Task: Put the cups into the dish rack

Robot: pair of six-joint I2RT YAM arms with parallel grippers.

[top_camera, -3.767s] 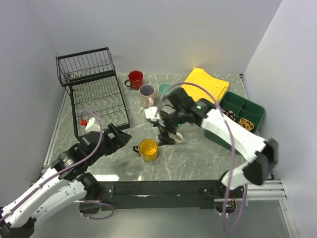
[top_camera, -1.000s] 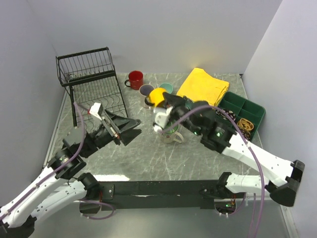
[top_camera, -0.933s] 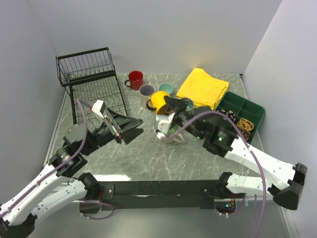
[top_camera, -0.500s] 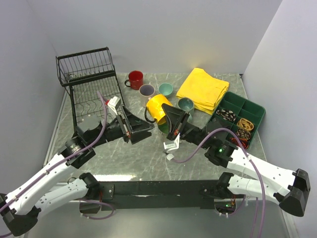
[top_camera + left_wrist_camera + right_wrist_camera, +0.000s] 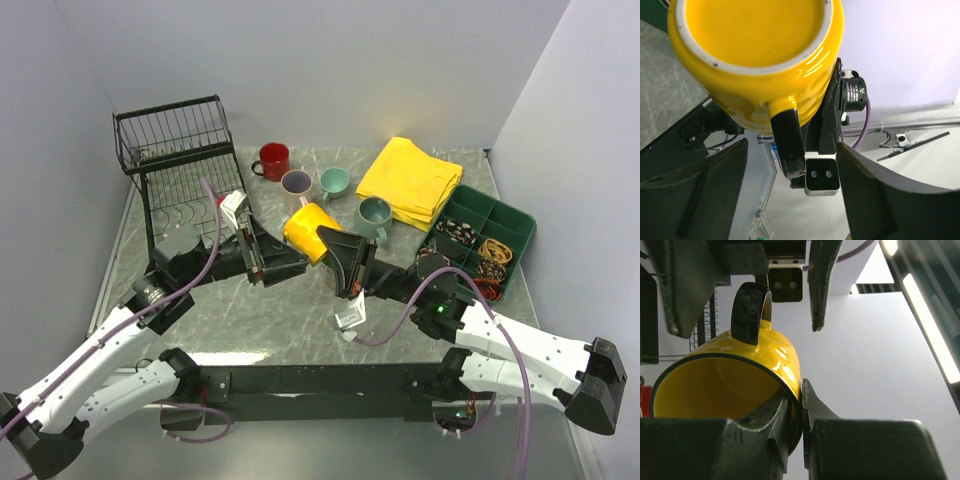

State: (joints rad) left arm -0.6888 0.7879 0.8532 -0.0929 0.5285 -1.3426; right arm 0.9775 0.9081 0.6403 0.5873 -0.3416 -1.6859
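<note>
While my right claw pinches the yellow mug by its rim, my left claw hangs open at its base. Best to grip squarely before releasing.

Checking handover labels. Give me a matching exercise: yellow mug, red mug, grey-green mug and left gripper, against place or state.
1. yellow mug
2. red mug
3. grey-green mug
4. left gripper

a. beside the yellow cloth
b. open, straddling a mug handle
c. rim pinched in the right gripper
d. standing by the dish rack, at its raised basket

Pairs: 1-c, 2-d, 3-a, 4-b
</note>
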